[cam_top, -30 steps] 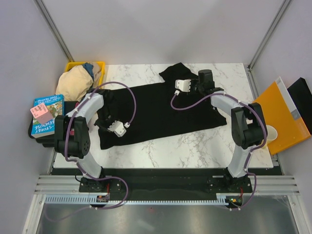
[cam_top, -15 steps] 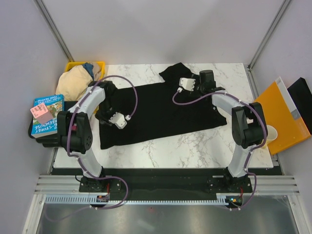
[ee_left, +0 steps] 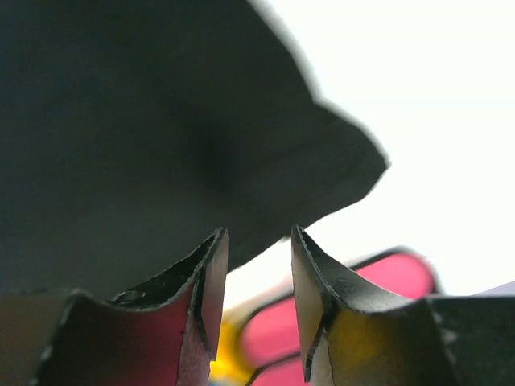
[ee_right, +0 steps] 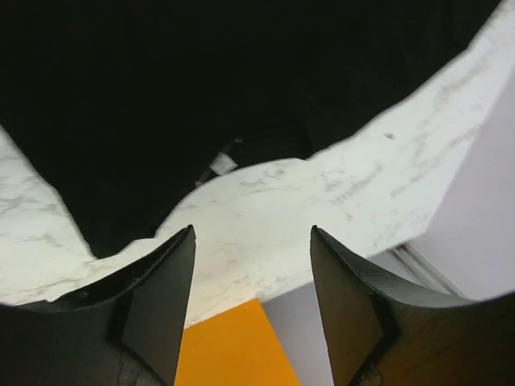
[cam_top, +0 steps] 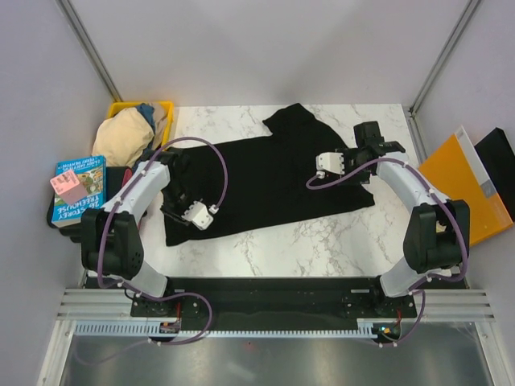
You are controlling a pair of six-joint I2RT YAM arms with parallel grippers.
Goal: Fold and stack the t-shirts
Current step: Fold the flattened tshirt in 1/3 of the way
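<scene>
My left gripper has narrow empty jaws, the right gripper wide empty ones; I should pinch the shirt hem at 2 corners evenly.

A blue book lies left of the marble table, an orange folder right.

The soft black cloth t-shirt looks matt and a bit wrinkly. The white marble-look table top is smooth and hard. The yellow plastic bin is smooth. The blue book is paper.
</scene>
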